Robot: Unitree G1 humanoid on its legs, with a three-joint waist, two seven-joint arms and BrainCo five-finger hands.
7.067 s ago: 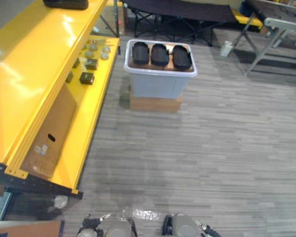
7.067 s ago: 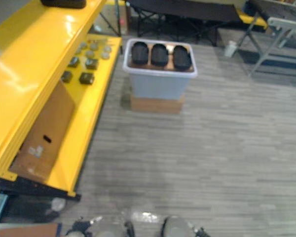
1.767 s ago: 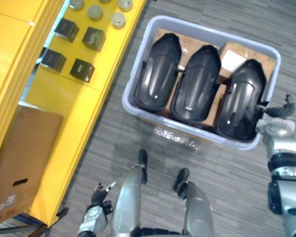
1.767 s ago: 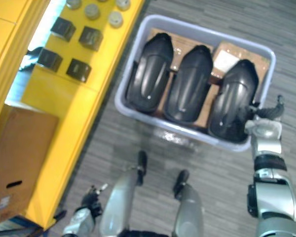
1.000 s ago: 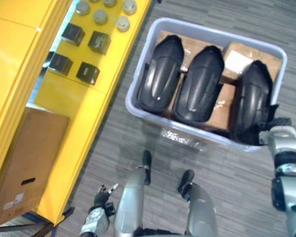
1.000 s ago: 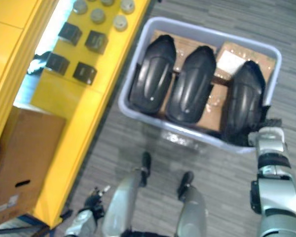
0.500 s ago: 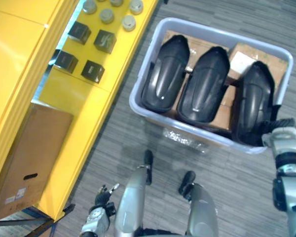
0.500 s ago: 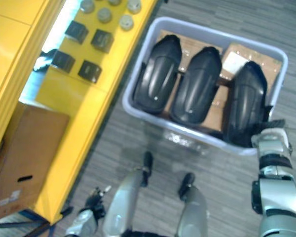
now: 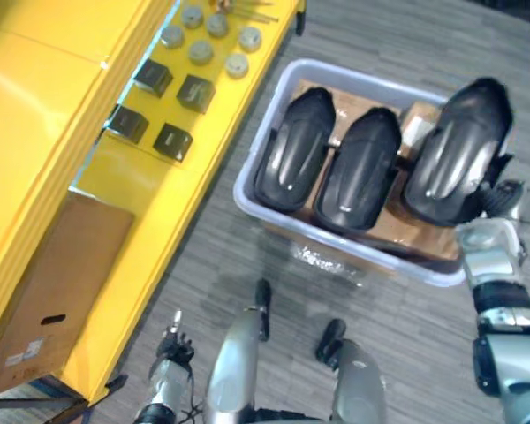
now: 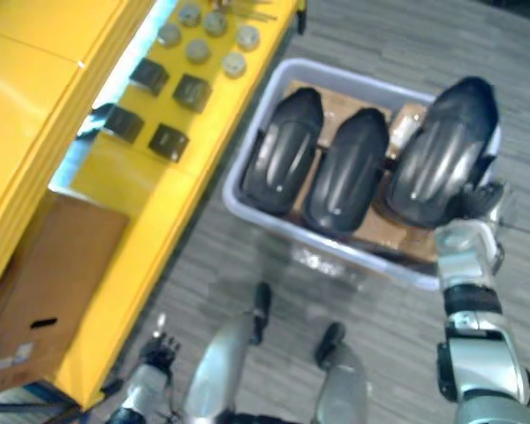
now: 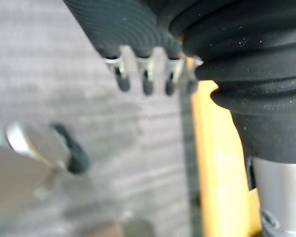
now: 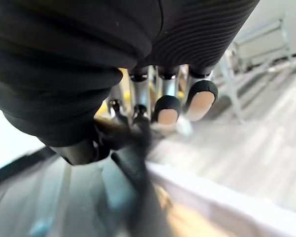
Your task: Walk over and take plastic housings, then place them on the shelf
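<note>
my right hand (image 9: 492,234) with fingers curled round the rightmost plastic housing (image 9: 458,155), held above the grey bin (image 9: 353,240), two other housings (image 9: 293,150) inside, my left hand (image 9: 171,346) hanging low with fingers relaxed, beside the yellow shelf (image 9: 150,221)

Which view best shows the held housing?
Left eye view: the whole housing shows, raised over the bin in the right hand. Right eye view nearly matches; right wrist view catches a dark edge by the fingers.
</note>
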